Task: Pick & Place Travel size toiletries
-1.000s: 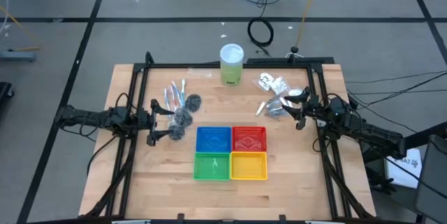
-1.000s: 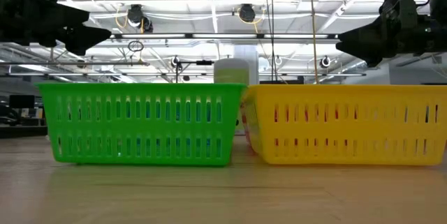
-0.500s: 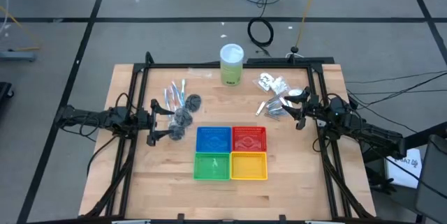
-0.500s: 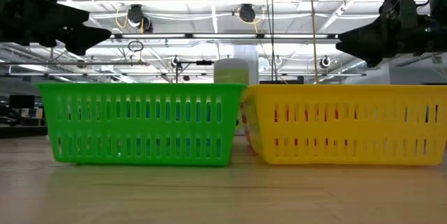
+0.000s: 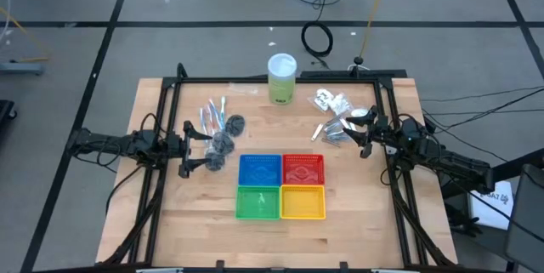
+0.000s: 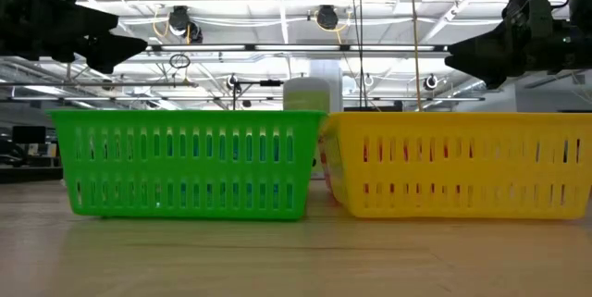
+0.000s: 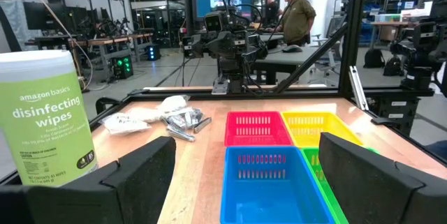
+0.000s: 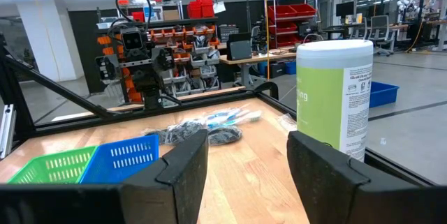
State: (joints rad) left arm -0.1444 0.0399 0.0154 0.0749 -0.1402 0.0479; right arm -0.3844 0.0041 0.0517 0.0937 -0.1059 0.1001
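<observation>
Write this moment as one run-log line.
left hand: open, by puffs | right hand: open, by sachets | baskets: look empty

4 baskets (image 5: 281, 187), 1 wipes canister (image 5: 282, 78), 2 arms.

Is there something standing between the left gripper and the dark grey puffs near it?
Nothing visible does. In the high view the left gripper is open beside the dark grey puffs, with only bare table between them. The disinfecting wipes canister and the blue basket stand off to the sides.
</observation>
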